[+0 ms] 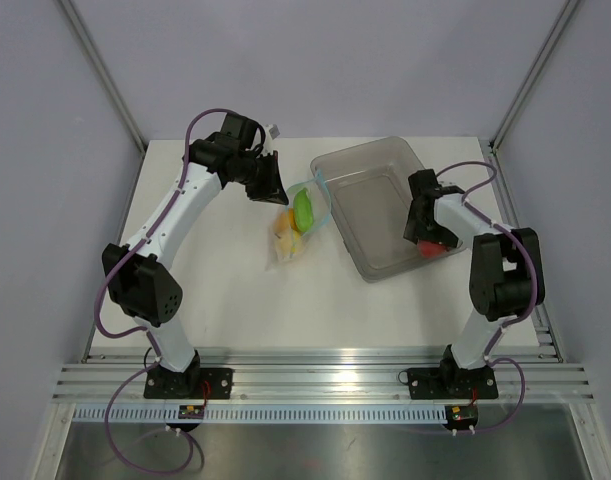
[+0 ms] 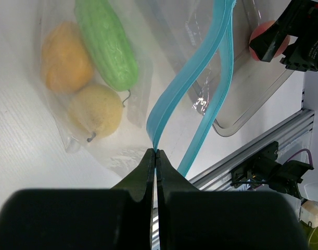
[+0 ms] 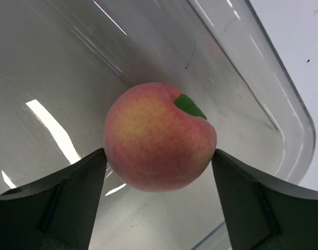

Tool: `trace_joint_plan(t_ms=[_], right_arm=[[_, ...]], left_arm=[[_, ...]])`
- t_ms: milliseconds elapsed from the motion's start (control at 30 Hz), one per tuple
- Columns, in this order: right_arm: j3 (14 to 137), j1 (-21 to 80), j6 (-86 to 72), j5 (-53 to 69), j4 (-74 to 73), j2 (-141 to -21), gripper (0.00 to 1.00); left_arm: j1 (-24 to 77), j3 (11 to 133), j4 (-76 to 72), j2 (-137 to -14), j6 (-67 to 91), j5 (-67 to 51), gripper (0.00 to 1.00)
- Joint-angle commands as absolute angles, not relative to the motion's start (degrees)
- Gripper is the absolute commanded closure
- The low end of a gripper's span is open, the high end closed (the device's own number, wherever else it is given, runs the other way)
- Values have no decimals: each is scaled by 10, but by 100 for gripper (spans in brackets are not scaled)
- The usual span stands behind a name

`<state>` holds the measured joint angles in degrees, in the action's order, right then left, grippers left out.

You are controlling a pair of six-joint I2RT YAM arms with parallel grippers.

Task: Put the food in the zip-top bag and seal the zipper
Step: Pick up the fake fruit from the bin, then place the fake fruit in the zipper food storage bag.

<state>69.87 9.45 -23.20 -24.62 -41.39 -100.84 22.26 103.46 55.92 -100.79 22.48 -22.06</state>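
The clear zip-top bag (image 1: 297, 228) lies mid-table with an orange fruit (image 2: 65, 62), a yellow one (image 2: 96, 109) and a long green one (image 2: 106, 44) inside it. My left gripper (image 2: 156, 152) is shut on the light blue zipper (image 2: 200, 57) at one end, and the mouth gapes beyond it. The red-pink peach (image 3: 159, 138) sits in the grey tray (image 1: 370, 160). My right gripper (image 3: 157, 153) stands wide open around the peach, its fingertips (image 3: 99, 156) right at the peach's sides.
The tray's near corner wall (image 3: 283, 104) curves close behind the peach. The right arm (image 2: 304, 36) shows beyond the bag in the left wrist view. Aluminium rails (image 1: 315, 385) run along the table's near edge.
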Motion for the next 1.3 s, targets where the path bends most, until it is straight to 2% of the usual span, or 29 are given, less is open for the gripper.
trace_joint_plan(t_ms=[0, 133, 167, 267, 467, 700, 833, 933, 1200, 1267], right_arm=[[714, 91, -224, -262, -389, -1016, 14], [708, 91, -224, -251, -379, -997, 36], [708, 91, -223, -249, -379, -982, 46], [711, 91, -220, -238, -382, -935, 53], [738, 109, -209, -168, -395, -805, 54], [830, 265, -245, -136, -422, -766, 52], [887, 378, -263, -134, -408, -815, 50], [925, 416, -264, -129, -399, -854, 50], [995, 452, -254, -106, -379, -974, 49], [1005, 452, -253, -112, -378, -999, 44]], left_arm=[[225, 1034, 535, -1009, 223, -232, 100], [225, 1034, 537, -1007, 222, -229, 100], [225, 1034, 537, -1007, 221, -230, 100], [225, 1027, 535, -1005, 222, -229, 100], [224, 1025, 532, -1005, 224, -227, 100], [225, 1037, 543, -1011, 220, -223, 100], [225, 1035, 543, -1008, 221, -223, 100], [224, 1033, 544, -1005, 221, -223, 100], [225, 1022, 543, -992, 220, -223, 100], [225, 1020, 542, -989, 221, -222, 100]])
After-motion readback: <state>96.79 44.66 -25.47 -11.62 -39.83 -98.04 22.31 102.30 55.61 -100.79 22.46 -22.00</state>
